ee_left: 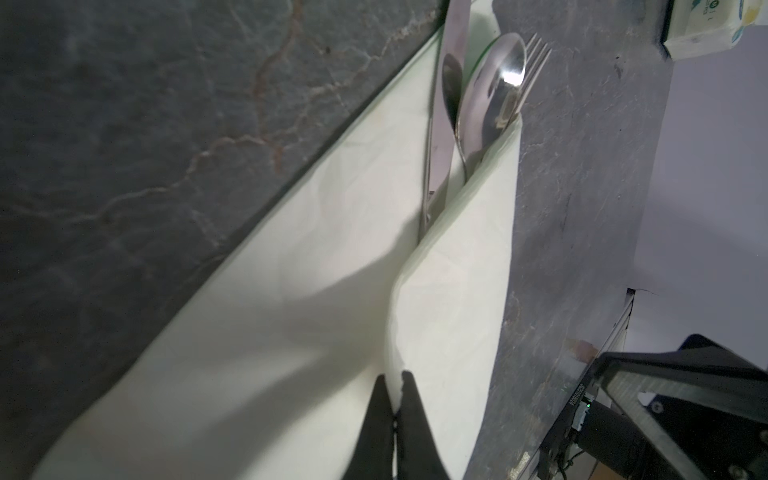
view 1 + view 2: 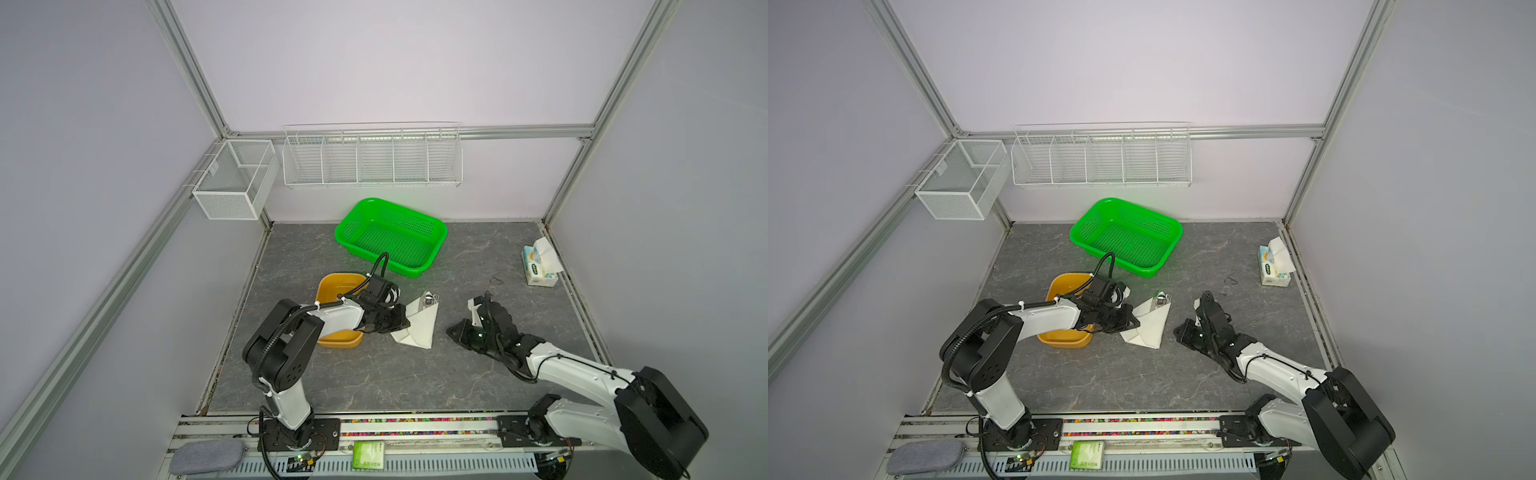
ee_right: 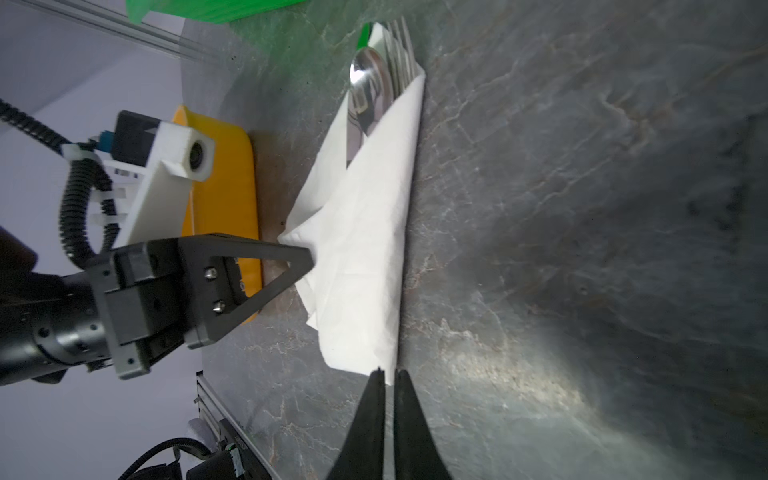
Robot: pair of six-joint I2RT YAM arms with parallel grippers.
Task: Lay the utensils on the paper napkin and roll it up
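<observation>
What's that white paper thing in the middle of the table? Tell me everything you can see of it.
The paper napkin is a thin, white, slightly creased sheet, folded into a rough triangle on the grey table. One flap wraps over a spoon, fork and knife, whose heads poke out at one end. The left gripper pinches a raised fold at its edge; the rest lies flat.

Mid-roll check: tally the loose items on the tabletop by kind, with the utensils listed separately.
Knife: 1
Spoon: 1
Fork: 1
Paper napkin: 1
Green basket: 1
Orange tub: 1
Tissue pack: 1
Small dark object: 1
Total: 8
</observation>
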